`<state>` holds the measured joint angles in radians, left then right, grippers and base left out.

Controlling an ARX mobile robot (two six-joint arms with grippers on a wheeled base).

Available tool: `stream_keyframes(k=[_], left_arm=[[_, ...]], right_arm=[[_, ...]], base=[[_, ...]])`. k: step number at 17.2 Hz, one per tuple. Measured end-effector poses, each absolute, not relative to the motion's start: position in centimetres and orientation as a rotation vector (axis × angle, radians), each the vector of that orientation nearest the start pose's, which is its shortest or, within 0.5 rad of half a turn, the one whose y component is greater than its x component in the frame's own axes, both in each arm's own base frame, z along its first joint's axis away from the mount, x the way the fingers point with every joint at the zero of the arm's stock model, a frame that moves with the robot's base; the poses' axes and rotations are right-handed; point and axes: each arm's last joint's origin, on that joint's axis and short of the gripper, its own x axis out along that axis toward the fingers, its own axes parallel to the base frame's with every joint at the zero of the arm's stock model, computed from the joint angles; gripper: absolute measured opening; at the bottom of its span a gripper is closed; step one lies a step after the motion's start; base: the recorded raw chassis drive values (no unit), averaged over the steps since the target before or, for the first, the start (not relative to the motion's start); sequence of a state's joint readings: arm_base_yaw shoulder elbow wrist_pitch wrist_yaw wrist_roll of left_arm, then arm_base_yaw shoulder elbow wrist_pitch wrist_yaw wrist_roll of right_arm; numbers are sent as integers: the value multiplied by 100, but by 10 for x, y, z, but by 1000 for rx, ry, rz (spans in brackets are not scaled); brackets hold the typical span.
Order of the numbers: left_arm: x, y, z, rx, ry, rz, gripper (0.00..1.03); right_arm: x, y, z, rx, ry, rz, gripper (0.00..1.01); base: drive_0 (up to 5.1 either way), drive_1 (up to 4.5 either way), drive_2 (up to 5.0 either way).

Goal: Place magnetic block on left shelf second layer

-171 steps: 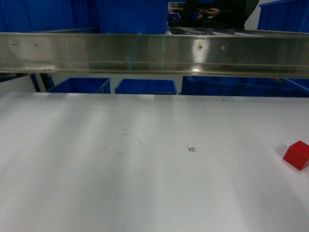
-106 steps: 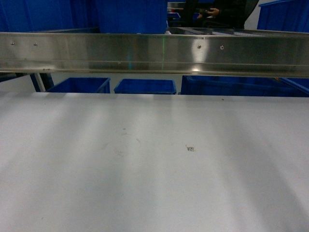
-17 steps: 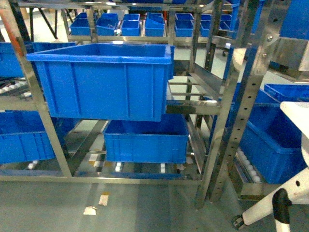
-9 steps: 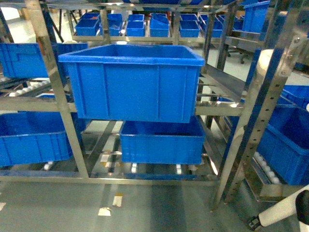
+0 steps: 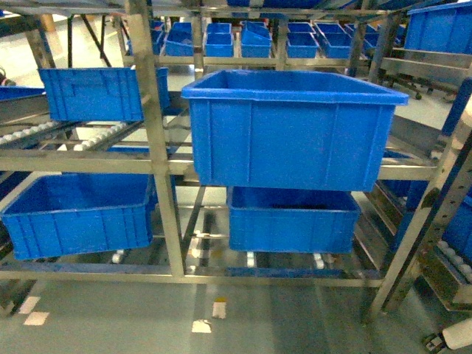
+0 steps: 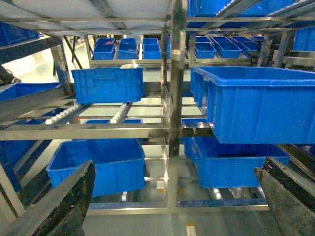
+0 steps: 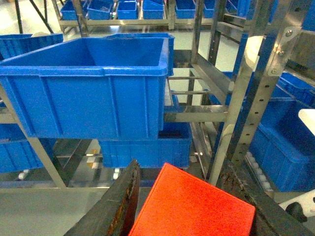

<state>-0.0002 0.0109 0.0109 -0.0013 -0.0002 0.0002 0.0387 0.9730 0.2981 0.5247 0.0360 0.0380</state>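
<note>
— Head view first: what stands before you?

— I face a steel rack (image 5: 164, 158). One large blue bin (image 5: 291, 136) sits on its second level, jutting over the front rail. Below it rests a lower blue bin (image 5: 293, 219), and another bin (image 5: 80, 214) sits at the bottom left.

— Where is the magnetic block (image 7: 192, 206)?

— Between the fingers of my right claw (image 7: 189, 204), seen from the right wrist. Its red face fills the gap, with both dark fingers (image 7: 118, 201) pressed against its sides, so I am clamped on it.

— And your left claw (image 6: 172, 206)?

— Spread wide, with nothing between its two worn fingers (image 6: 64, 204).
</note>
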Motion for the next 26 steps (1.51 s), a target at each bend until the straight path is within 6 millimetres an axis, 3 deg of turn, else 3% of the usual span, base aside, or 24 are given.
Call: stream_keyframes(k=[5, 26], left_arm=[[98, 0, 166, 0, 2, 2, 98], [98, 0, 167, 0, -3, 0, 98]], right_arm=[[196, 7, 200, 33, 156, 6, 43], [196, 7, 200, 33, 156, 6, 43]], base=[[-203, 95, 95], [0, 434, -433]])
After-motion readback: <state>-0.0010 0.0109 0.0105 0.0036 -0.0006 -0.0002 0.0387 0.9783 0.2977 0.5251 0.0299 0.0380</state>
